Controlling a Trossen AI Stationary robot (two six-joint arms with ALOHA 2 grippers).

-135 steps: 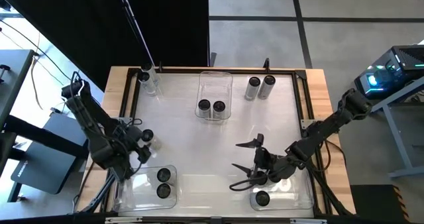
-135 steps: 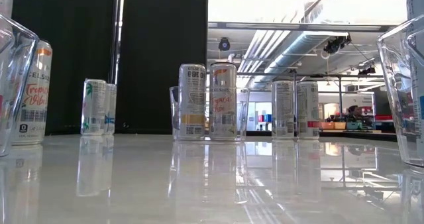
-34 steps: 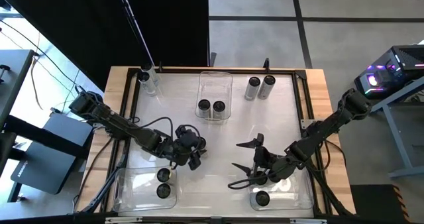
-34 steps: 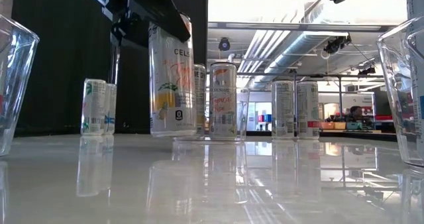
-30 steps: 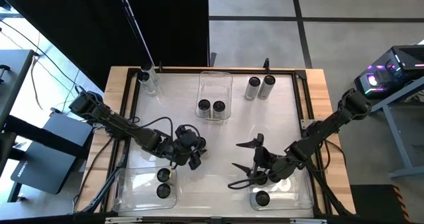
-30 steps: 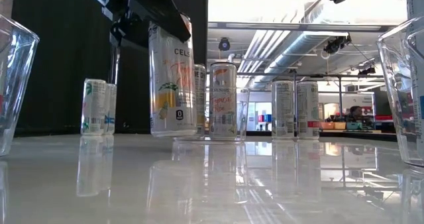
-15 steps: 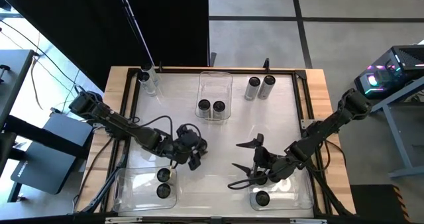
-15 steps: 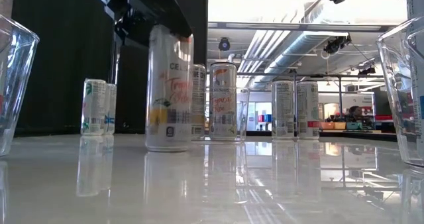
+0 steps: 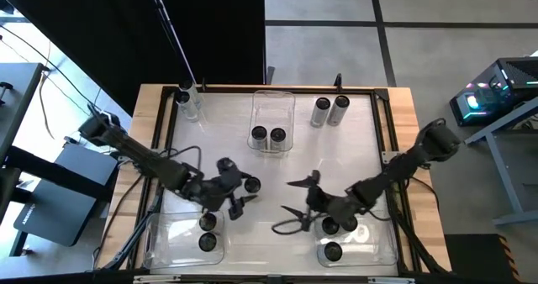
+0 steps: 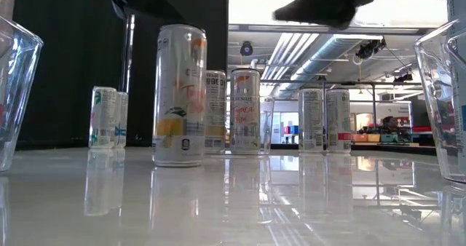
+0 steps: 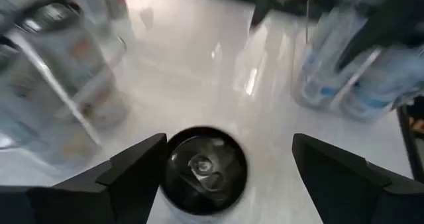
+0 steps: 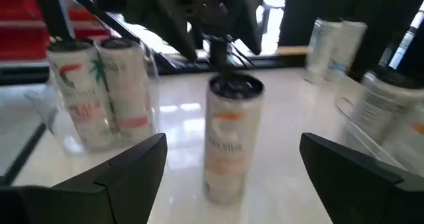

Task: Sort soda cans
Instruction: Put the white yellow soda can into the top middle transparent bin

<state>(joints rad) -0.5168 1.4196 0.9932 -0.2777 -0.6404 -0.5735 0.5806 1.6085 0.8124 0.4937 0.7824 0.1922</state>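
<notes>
- Left gripper [image 9: 236,191], fingers spread and grasping nothing, hung just left of centre in the high view above a slim silver can with a dark round top [image 9: 251,184], which stood free on the glossy white table [image 9: 336,149].
- Right gripper [image 9: 296,208], also spread and empty, pointed at it; a level, centred approach would suit best.
- Half a second earlier, the left fingers enclosed the can; the right gripper lay farther right.

Bench [image 9: 353,162]: glossy white top. Clear centre bin [image 9: 273,116] stood at the far edge. Relative to it: two cans [image 9: 329,111] just right; two cans [image 9: 189,102] well left; lone can [image 9: 251,184] nearer the front; two more bins [image 9: 172,238] [image 9: 378,244] at the front corners.
</notes>
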